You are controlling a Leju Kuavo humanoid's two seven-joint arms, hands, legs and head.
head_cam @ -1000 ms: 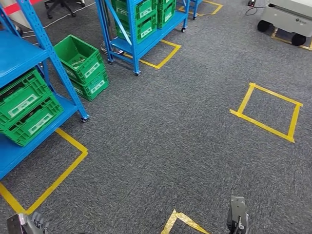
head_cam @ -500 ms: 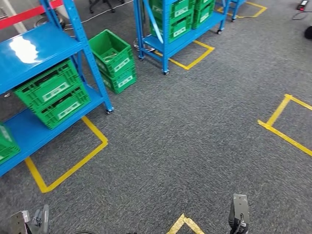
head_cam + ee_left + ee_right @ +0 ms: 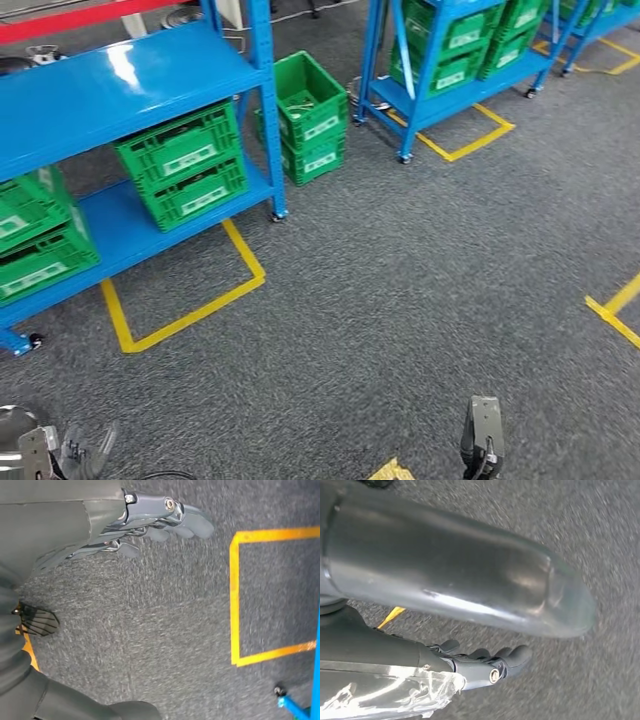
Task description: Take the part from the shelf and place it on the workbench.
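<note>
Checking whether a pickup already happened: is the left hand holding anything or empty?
Empty. In its wrist view the left hand hangs over grey carpet, fingers stretched out with nothing between them.

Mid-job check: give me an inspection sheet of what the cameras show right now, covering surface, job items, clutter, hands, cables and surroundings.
Surface: grey carpet floor with yellow tape outlines; no workbench seen.
Job's things: blue shelf at upper left, holding green crates; the part itself cannot be made out.
Clutter: two stacked green crates on the floor beside the shelf.
Hands: left hand hangs over the carpet, fingers extended, holding nothing; right hand likewise holds nothing.
Cables: a dark cable on the floor at the top, behind the shelves.
Surroundings: a second blue shelf with green crates at upper right.
</note>
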